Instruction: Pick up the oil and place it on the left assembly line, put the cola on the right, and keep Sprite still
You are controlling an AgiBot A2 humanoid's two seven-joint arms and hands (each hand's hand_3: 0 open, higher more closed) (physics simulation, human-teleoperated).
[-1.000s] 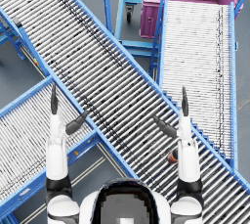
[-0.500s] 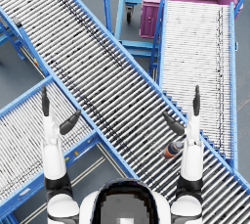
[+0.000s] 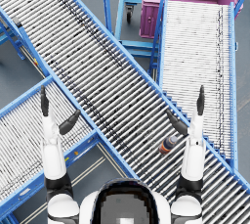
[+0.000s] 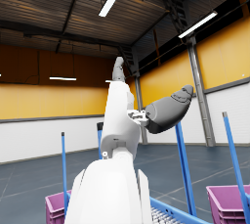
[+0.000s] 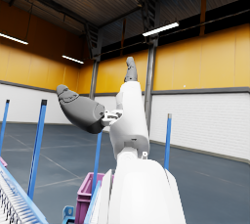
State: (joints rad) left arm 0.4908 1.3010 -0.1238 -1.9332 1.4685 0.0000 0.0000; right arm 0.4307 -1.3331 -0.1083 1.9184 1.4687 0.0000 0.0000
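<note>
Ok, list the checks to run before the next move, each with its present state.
1. Left robot hand empty, fingers apart: ok.
2. Right robot hand empty, fingers apart: ok.
3. A bottle in view, lying on the middle conveyor next to the right robot hand: ok.
4. Bottle known to be oil, cola or Sprite: cannot tell, it is too small in the head view.
5. Bottle gripped: not ok, neither robot hand touches it.
6. Left conveyor and right conveyor both in view as drop places: ok.
</note>
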